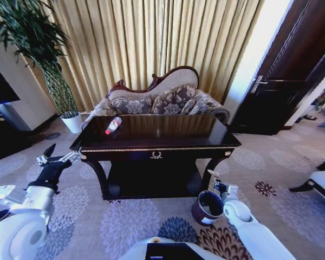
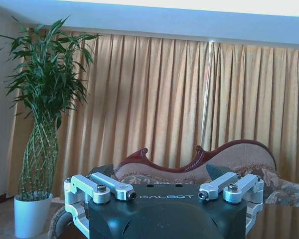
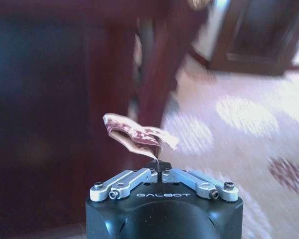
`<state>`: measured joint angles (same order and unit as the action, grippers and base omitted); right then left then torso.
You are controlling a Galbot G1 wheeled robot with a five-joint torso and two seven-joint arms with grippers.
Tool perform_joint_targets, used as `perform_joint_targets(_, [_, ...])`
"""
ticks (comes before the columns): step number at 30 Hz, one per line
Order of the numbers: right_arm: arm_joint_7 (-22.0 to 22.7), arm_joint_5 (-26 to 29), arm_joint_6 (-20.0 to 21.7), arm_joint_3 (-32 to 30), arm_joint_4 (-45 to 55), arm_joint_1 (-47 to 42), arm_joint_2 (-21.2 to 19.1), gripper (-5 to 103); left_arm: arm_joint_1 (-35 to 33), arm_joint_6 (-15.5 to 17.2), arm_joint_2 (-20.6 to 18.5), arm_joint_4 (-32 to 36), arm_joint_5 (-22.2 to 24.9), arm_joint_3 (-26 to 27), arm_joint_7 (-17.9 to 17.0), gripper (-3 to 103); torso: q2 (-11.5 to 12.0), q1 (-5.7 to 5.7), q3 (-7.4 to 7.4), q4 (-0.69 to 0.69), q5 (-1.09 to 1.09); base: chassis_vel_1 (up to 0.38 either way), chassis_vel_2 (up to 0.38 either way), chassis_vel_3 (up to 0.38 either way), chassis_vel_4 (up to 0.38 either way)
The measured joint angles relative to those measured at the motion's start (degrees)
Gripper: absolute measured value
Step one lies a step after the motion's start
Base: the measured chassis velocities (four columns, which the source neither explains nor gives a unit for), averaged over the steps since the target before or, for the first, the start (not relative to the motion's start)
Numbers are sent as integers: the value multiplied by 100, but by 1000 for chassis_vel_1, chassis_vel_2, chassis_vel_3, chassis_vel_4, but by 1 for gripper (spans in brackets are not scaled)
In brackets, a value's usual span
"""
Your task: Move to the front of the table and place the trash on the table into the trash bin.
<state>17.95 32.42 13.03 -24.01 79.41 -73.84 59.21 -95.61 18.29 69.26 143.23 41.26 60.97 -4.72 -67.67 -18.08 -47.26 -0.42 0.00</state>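
Pink-white wrapper [image 3: 137, 135] pinched in right tool [image 3: 158, 167], seemingly over dark trash bin [image 1: 207, 208]; left tool [image 1: 50, 156] spread.

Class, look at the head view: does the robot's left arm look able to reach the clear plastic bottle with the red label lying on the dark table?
Probably yes. The open left gripper hovers beside the glossy dark wooden table, on the same side as the clear red-labelled plastic bottle, with nothing standing between them.

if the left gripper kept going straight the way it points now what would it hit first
Probably the curtain: the open left gripper points over the table and above the sofa's carved backrest. Depth is unclear, so this is a guess.
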Motion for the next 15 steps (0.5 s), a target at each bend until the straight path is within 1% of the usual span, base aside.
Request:
perform_joint_targets(1, [0,0,0,0,0,0,0,0,0,0,0,0,0,0,0,100,0,0,0,0,0,0,0,0,0])
perform_joint_targets(3, [-86,-306,-142,103,-754,219,99,0,20,-43,34,0,-42,-22,13,100,0,0,0,-2,0,0,0,0,0])
perform_joint_targets(4, [-86,-306,-142,103,-754,219,99,0,20,-43,34,0,-42,-22,13,100,0,0,0,-2,0,0,0,0,0])
perform_joint_targets(5, [-215,-605,-284,146,-1210,321,167,0,22,-69,53,0,-70,-23,36,100,0,0,0,0,2,0,0,0,0])
perform_joint_targets(6, [-313,-775,-348,166,-1476,371,212,0,22,-79,66,0,-77,-20,50,100,0,0,0,-2,2,0,0,0,0])
perform_joint_targets(8, [-345,-819,-365,174,-1573,393,235,0,21,-81,73,0,-78,-15,52,100,0,0,0,-2,1,0,0,0,0])
perform_joint_targets(10, [-453,-964,-394,172,-1908,532,370,0,18,-90,106,0,-77,2,62,100,0,0,0,-1,0,0,0,0,0])
perform_joint_targets(12, [-453,-964,-394,172,-1908,532,370,0,18,-90,106,0,-77,2,62,100,0,0,0,-1,0,0,0,0,0])
perform_joint_targets(14, [-531,-1068,-395,144,-2009,666,498,0,38,-98,123,0,-75,-12,71,100,-1,0,0,0,0,0,0,0,0])
perform_joint_targets(15, [-531,-1068,-395,144,-2009,666,498,0,38,-98,123,0,-75,-12,71,100,-1,0,0,0,0,0,0,0,0])
